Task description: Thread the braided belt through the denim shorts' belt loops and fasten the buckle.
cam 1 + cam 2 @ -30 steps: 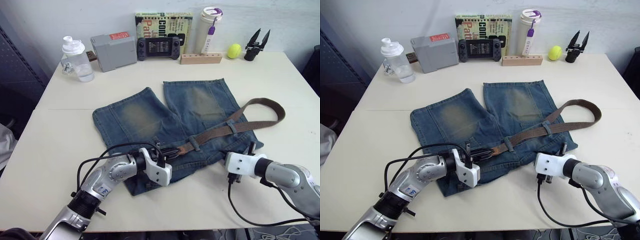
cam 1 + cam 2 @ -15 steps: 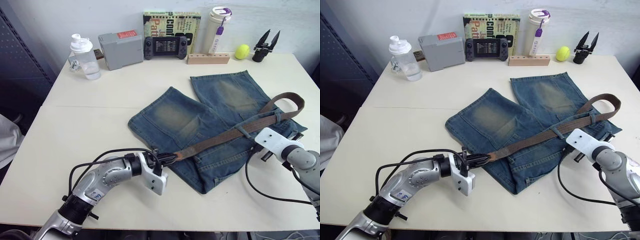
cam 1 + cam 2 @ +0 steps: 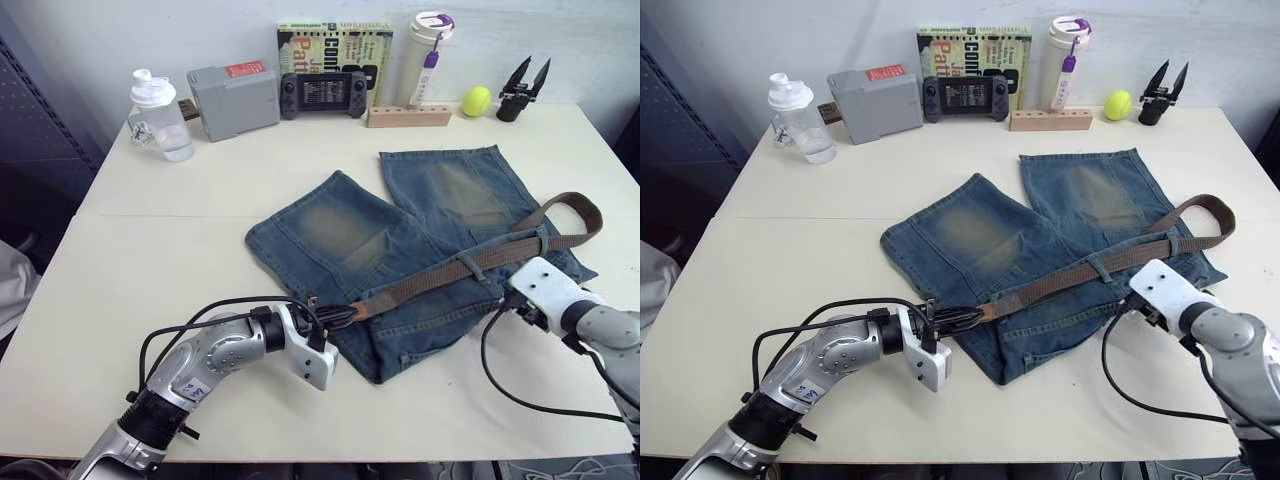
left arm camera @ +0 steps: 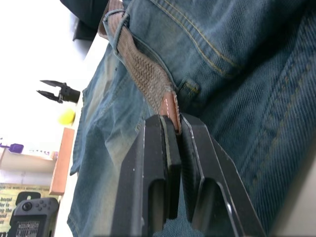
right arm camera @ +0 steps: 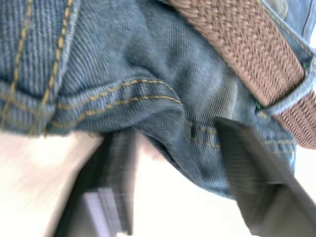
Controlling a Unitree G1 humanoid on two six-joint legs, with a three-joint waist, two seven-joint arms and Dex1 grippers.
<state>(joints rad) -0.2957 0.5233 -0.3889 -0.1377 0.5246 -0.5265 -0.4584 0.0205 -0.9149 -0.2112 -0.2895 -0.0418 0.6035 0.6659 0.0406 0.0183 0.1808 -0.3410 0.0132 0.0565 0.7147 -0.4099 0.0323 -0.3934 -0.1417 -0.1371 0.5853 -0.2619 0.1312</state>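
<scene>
Between the two black fingers of the left gripper sits the tan leather tip of the braided belt. The fingers are squeezed nearly together on that tip, with only the thin strap between them. From this gripper the belt runs away across the denim shorts, toward the robot's right. It goes under a belt loop about halfway along, then under a second loop farther on. Past that loop the belt curls round in an open bend over the table, beyond the edge of the shorts. I cannot pick out the buckle.

The shorts lie flat on the table, right ahead of the left gripper. Their waistband is on the side nearest both grippers, and the two legs point away, toward the back of the table.

The right gripper is at the waistband edge of the shorts, close to the second loop. Its two fingers are spread wide apart, with a fold of denim between them. I cannot tell if they touch the cloth. The belt passes just beyond this gripper.

Far behind both grippers, along the back of the table, stand a clear bottle, a gray box and a yellow ball.
</scene>
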